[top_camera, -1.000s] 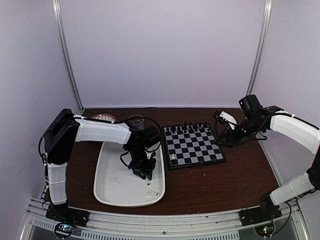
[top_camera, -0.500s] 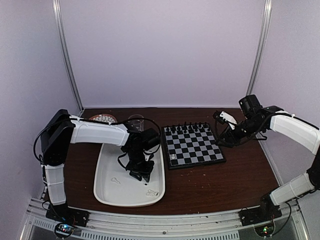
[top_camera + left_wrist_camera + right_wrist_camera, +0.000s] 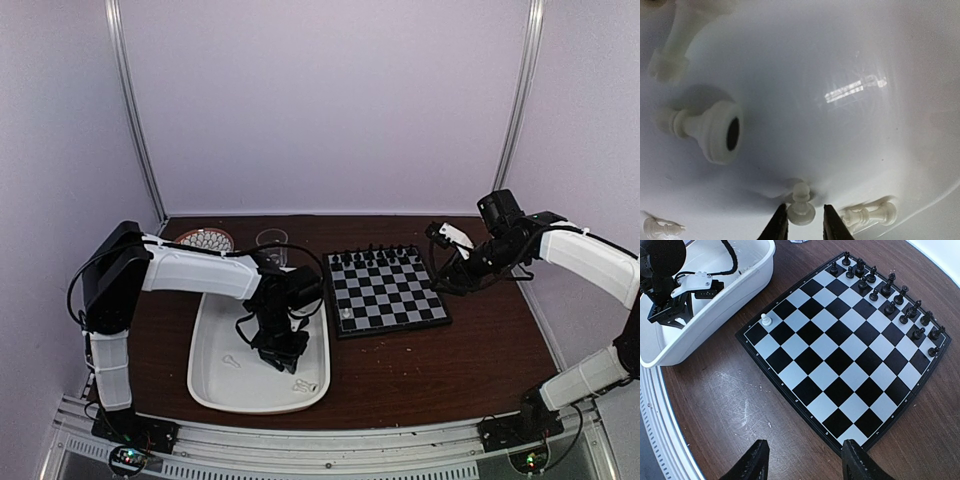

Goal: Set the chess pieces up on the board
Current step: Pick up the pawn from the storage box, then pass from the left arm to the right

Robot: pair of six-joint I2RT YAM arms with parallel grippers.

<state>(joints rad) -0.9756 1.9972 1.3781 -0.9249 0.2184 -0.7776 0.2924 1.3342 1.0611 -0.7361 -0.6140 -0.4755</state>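
My left gripper (image 3: pixel 802 221) hangs low inside the white tray (image 3: pixel 215 375), seen from above as the left gripper (image 3: pixel 280 352). A white pawn (image 3: pixel 801 209) lies between its fingers; the left finger touches the pawn's base and a gap shows at the right finger. More white chess pieces lie around it: a large one with its base toward me (image 3: pixel 715 131), one beside the right finger (image 3: pixel 870 216). The board (image 3: pixel 392 300) carries one white pawn (image 3: pixel 766 319) and black pieces (image 3: pixel 890 290) along its far rows. My right gripper (image 3: pixel 804 460) stands open above the table by the board's corner.
A patterned dish (image 3: pixel 205 238) and a clear cup (image 3: pixel 270 240) stand behind the tray. Two white pieces (image 3: pixel 305 385) lie near the tray's front right corner. The tray's right rim lies close to the board's left edge (image 3: pixel 747 337).
My left gripper has shifted a little toward the tray's near side. The right arm has not moved.
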